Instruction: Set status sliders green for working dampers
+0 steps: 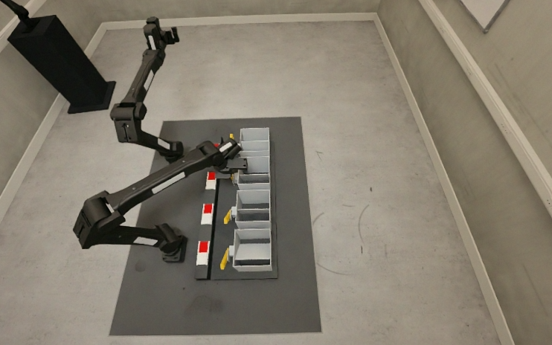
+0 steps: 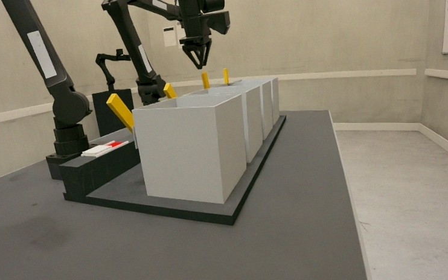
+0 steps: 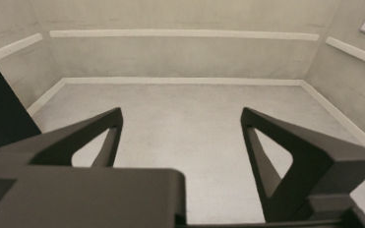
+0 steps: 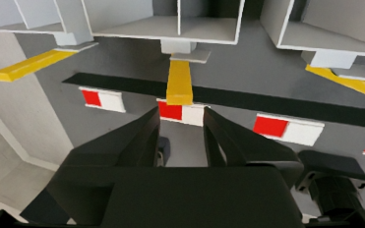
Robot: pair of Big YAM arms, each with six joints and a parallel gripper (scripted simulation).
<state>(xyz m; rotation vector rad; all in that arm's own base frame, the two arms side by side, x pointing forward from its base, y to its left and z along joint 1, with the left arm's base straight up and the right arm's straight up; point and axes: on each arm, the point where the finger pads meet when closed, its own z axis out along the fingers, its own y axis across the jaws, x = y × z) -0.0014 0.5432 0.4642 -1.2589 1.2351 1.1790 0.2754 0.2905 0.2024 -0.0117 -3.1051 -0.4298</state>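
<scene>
Four grey box dampers stand in a row, each behind its own slider: nearest [image 1: 252,253] [image 2: 180,149], second [image 1: 253,199], third [image 1: 259,164] and farthest [image 1: 254,134]. Yellow handles stick out in front, such as the nearest one's [image 1: 225,259] [image 2: 120,111] and the third one's [image 4: 179,85]. The nearest slider [image 1: 202,253] [image 2: 105,148], second [image 1: 207,213], third [image 1: 210,181] [image 4: 192,115] and farthest slider [image 4: 91,98] show red. My right gripper [image 2: 200,67] [image 4: 181,113] is partly open and empty, above the third damper's handle. My left gripper [image 3: 181,113] [image 1: 173,35] is wide open and empty, far from the dampers.
The dampers and slider rail share a dark base [image 1: 244,273] [image 2: 169,210] on a grey mat [image 1: 226,308] [image 2: 288,208]. The left arm [image 1: 143,81] is raised beyond the row's far end. The right arm [image 1: 158,184] reaches across the rail. A black pedestal [image 1: 55,64] stands at the back left.
</scene>
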